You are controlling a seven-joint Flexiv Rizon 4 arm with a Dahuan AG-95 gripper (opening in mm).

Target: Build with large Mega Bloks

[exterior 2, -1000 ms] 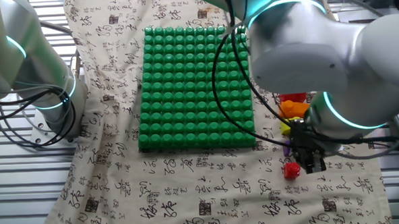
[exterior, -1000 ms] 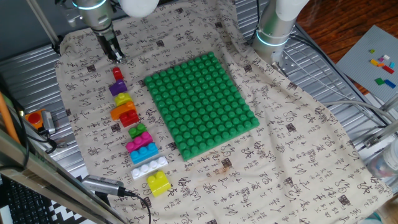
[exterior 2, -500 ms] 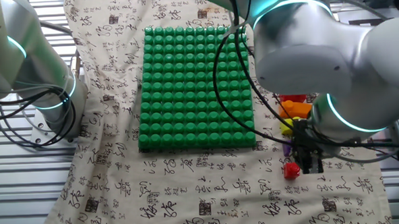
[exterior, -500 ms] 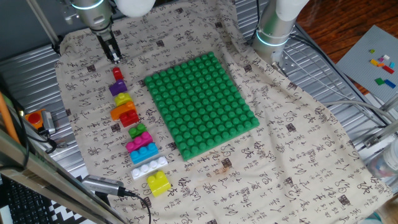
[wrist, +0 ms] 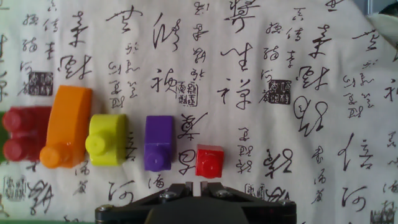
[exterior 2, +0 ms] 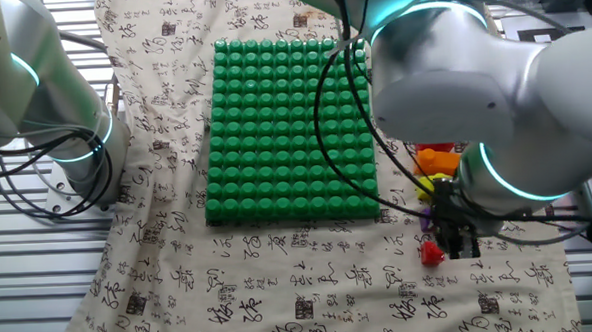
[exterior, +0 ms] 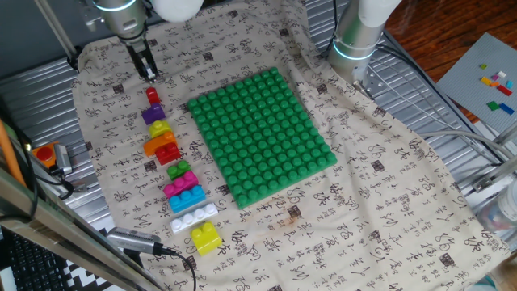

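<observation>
hand (wrist: 200, 185) at the same height (fingertips cropped)

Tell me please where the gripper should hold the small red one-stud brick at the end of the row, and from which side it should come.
Grip the small red brick by its two flat side walls, coming straight down from above. It stands apart from the purple brick, leaving finger room, and the gripper seems nearly shut, so open first.
</observation>
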